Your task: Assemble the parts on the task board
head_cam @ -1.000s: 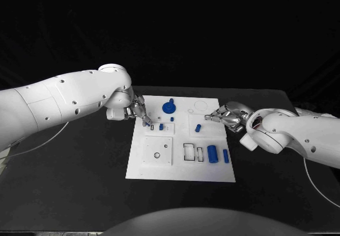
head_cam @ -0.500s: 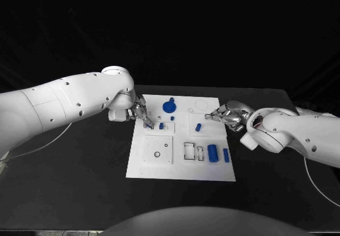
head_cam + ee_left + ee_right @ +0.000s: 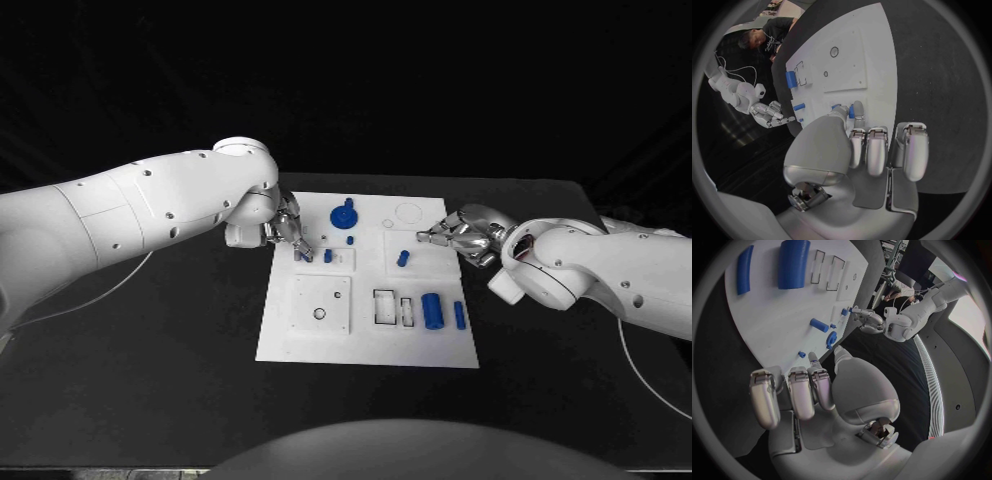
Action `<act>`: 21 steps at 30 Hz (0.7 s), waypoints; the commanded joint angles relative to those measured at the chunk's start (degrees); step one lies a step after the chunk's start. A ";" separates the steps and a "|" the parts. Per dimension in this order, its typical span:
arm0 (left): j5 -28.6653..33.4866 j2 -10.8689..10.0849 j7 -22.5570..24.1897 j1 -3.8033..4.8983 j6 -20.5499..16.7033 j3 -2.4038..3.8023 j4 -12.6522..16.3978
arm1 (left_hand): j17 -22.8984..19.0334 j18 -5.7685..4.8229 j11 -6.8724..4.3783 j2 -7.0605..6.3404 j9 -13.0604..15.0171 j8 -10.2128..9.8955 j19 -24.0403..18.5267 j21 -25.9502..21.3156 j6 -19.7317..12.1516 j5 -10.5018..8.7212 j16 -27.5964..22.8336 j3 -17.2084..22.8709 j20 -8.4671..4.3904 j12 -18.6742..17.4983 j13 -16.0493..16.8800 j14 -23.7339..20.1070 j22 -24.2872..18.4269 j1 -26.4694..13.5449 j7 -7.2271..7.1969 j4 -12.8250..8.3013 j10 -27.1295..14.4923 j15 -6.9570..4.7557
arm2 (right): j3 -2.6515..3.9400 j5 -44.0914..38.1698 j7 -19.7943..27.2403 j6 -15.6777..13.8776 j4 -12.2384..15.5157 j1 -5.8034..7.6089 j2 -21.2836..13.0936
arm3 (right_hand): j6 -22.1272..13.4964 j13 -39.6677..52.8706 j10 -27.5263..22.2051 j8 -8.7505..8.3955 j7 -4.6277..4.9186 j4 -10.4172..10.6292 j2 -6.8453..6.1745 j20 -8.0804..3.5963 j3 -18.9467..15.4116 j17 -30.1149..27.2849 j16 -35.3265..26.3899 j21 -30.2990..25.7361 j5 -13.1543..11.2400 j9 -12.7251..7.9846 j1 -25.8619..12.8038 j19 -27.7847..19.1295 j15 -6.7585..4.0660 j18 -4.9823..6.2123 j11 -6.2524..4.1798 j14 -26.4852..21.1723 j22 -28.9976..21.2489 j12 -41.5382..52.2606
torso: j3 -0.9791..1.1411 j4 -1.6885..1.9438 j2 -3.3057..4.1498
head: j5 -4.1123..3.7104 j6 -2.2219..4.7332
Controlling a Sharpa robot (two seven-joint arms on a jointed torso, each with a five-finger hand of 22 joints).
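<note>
A: Which hand do we read as nearer the work rn?

B: The left hand point(image 3: 278, 228). It's at the far-left corner region of the task board point(image 3: 368, 345), fingertips down over a small blue part point(image 3: 329, 257) by the board's left edge. In the left wrist view the thumb and a finger point(image 3: 858, 111) come together right at a blue piece point(image 3: 851, 113). Looks like a pinch, other fingers curled alongside, but we can't tell for sure if the piece is actually held or just touched.

A: And the part's axis?

B: Short peg, seems upright in its spot or nearly so. Too small to say more. It lies straight below the fingertips, toward the board's middle from the palm.

A: The right hand point(image 3: 464, 238)?

B: At the board's right edge, farther back, fingers drawn in, one tip reaching toward the board. Nothing visible in it, and the blue piece point(image 3: 404, 260) near it sits apart from the tip, lying tilted on the white. It's not touching the board.

A: Other parts?

B: A round blue knob-like part point(image 3: 343, 217) at the far side, a thick blue cylinder point(image 3: 433, 312) and a thin blue bar point(image 3: 460, 317) lying lengthwise near the right front, next to two open rectangular slots point(image 3: 392, 307).
</note>
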 commanded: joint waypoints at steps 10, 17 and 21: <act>-1.20 0.66 0.97 -0.07 0.14 0.03 -1.10 | 15.07 -0.86 -0.24 -0.02 -0.01 -0.03 5.93 0.36 0.12 0.17 0.15 0.81 -0.38 0.13 14.98 6.07 15.09 0.68 0.27 -0.03 5.97 -0.27 | -0.02 -0.49 0.18 0.46 0.12 -0.04 -0.07 | -0.27 15.06 6.11 0.43 0.23 -0.33 0.37 0.28 -0.21 15.10 0.23 0.26 0.29 0.08 0.26 6.00 0.43 -0.82 0.44 5.86 15.09 -0.29 | 0.01 0.02 0.01 | -0.17 -0.22; -1.25 0.63 1.18 -0.08 0.43 0.03 -0.99 | 15.07 -0.86 -0.24 -0.01 -0.01 -0.05 5.93 0.36 0.11 0.17 0.15 0.91 -0.38 0.13 14.98 6.07 15.09 0.73 0.28 -0.03 5.97 -0.26 | -0.02 -0.49 0.21 0.47 0.10 -0.04 0.00 | -0.27 15.06 6.11 0.43 0.23 -0.33 0.37 0.28 -0.21 15.10 0.23 0.26 0.29 0.08 0.26 6.00 0.43 -0.82 0.44 5.86 15.09 -0.29 | 0.02 -0.01 -0.01 | -0.19 -0.33; -1.25 0.62 1.25 -0.10 0.61 0.03 -0.80 | 15.07 -0.86 -0.24 -0.01 -0.01 -0.05 5.93 0.36 0.11 0.17 0.15 0.91 -0.38 0.13 14.98 6.07 15.09 0.73 0.28 -0.03 5.97 -0.26 | -0.02 -0.49 0.26 0.47 0.08 -0.04 0.10 | -0.27 15.06 6.11 0.43 0.23 -0.33 0.37 0.28 -0.21 15.10 0.23 0.26 0.29 0.08 0.26 6.00 0.43 -0.82 0.44 5.86 15.09 -0.29 | 0.02 -0.03 -0.01 | -0.20 -0.33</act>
